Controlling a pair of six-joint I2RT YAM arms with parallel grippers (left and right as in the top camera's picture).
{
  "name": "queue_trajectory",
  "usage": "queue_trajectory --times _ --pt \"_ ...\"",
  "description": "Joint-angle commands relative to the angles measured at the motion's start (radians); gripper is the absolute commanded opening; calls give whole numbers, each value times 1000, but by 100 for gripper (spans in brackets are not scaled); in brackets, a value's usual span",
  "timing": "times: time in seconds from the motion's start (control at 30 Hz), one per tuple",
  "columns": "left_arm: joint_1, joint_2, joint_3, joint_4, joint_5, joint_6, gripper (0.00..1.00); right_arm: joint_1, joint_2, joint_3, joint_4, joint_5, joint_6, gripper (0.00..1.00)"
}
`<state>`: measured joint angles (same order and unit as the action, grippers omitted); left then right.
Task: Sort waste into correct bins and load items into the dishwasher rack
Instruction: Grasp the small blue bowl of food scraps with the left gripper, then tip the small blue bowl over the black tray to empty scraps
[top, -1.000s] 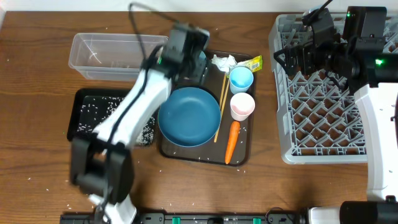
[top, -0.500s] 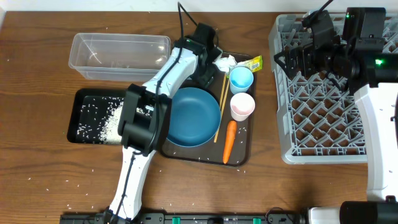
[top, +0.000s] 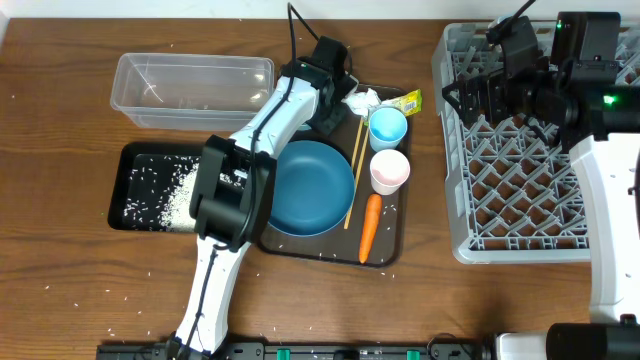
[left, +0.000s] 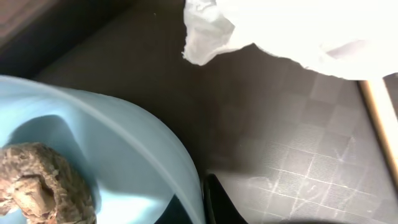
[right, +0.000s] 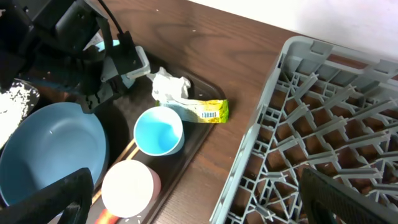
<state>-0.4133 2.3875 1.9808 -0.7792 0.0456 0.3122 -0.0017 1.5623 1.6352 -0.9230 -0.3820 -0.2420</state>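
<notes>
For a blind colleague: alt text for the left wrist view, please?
A small light-blue bowl holding a brown food lump fills the lower left, a dark gripper fingertip beside its rim. It sits on a dark tray, with crumpled white tissue at top and a wooden chopstick at right.

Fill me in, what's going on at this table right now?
The left pincer is at the back of the brown serving tray. It appears shut on the rim of the small light-blue bowl, which holds a brown food lump. The right pincer hangs open over the grey rack, where no dishes show. Rice lies in the black tray. The blue dish, carrot and chopsticks sit on the serving tray.
</notes>
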Motion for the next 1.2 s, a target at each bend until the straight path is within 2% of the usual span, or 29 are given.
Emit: queue_trajectory --times 0.0,0.1,0.3,0.5,0.6,0.77,0.87,1.0,1.17 --pt "3 -117 15 -8 -6 -84 6 -4 -4 5 1 9 9 99" --pt "3 -238 15 -56 -5 -160 6 -4 -4 5 1 13 9 99" --pt "15 -443 15 -239 -6 -215 6 -5 -4 5 3 13 9 99" --pt "56 -524 15 -405 0 -274 6 -5 -2 5 15 12 9 99" --pt "66 -525 15 -461 57 -273 6 -5 4 5 16 12 9 99" --pt "100 -541 5 -560 247 -293 6 -5 15 5 5 12 9 99" --pt "129 -588 -42 -574 310 -310 6 -5 22 5 7 12 9 99" --pt "164 -715 -163 -537 314 -337 6 -5 34 5 6 12 9 99" --pt "237 -946 -438 -409 360 -393 6 -4 48 5 15 8 10 99"
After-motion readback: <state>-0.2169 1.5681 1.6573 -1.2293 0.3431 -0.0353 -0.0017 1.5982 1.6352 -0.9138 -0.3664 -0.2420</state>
